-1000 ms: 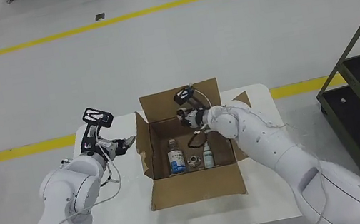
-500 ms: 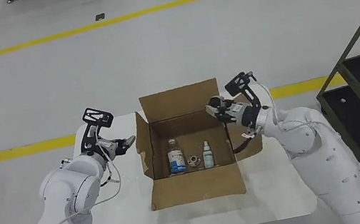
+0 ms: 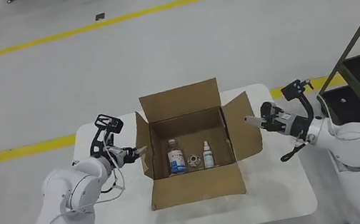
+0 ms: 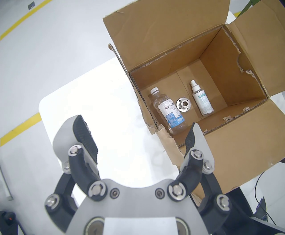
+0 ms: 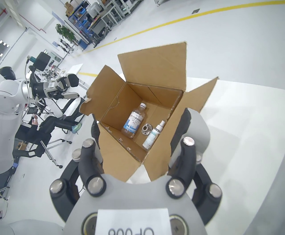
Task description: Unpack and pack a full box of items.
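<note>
left gripper (image 4: 136, 122), right gripper (image 5: 142, 124) spread, empty, flanking brown cardboard box (image 3: 194, 182) containing clear plastic bottle (image 3: 176, 157), metal flange (image 3: 193, 159), white spray bottle (image 3: 207, 155).

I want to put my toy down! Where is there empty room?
Inside the box, the far half of the floor is bare. The clear bottle, metal ring and spray bottle crowd its near wall. The table is bare in front of the box and to its left.
</note>
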Robot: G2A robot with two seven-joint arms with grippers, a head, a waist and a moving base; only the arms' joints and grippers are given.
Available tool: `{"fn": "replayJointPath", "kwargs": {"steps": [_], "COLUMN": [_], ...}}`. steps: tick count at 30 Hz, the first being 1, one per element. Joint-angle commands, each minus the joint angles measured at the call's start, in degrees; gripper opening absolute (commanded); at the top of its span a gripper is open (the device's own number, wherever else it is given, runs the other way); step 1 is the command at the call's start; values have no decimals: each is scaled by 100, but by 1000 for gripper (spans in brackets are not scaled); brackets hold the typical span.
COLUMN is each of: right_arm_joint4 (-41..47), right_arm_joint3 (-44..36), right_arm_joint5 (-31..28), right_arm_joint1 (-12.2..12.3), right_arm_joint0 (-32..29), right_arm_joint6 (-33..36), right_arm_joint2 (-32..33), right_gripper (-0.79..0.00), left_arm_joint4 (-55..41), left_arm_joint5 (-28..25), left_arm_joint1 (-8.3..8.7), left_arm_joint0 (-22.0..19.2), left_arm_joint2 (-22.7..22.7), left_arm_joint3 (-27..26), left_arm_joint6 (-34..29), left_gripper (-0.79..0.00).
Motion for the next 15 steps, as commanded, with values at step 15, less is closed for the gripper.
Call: {"fn": "replayJointPath", "kwargs": {"steps": [15], "right_arm_joint4": [1574], "right_arm_joint3": [1227], "right_arm_joint5": [197], "right_arm_joint1": [61], "right_arm_joint0": [-255], "right_arm_joint6": [-116], "right_arm_joint2": [81], "right_gripper": [-46], "left_arm_joint4": [-114], "left_arm_joint5": [442], "left_arm_joint1": [5], "left_arm_joint0": [-437], "left_arm_joint2": [376], "left_arm_joint3": [601], "left_arm_joint6": [-560], "left_gripper": [0]}}
